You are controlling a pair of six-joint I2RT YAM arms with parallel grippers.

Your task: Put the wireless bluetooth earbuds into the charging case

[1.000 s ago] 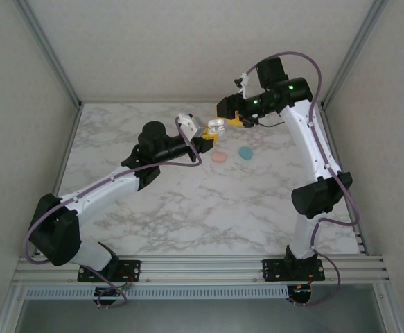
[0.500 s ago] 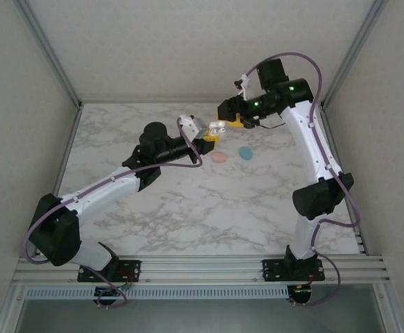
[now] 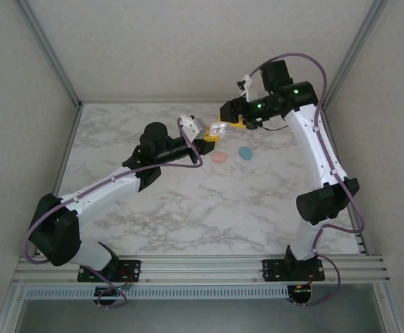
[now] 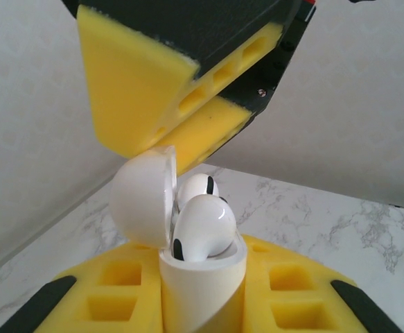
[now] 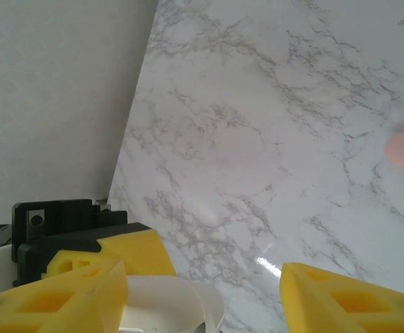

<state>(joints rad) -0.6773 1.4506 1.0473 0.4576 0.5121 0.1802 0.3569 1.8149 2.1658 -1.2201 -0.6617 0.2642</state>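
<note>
**Buds sit in the open case, held up off the desk**

The desk is white marble. The left claw is clamped tight on the case. It holds the case in the air above the desk, near the far edge and a bit right of the middle. I think the case is held high and upright so the other arm can reach in from above and nothing tips out.

The right claw hangs just over the case, with its jaws apart and nothing in them. One of its yellow fingers is right at the top of the lid. I cannot tell if they touch. It may be there to push the lid.

A pink piece and a teal piece lie flat on the desk, side by side, a little nearer than the case. I cannot tell what they are.

The lid stands open. Both white buds rest in the case, one behind the other. The front one looks a bit high, so it may need a small push down before the lid can shut.
</note>
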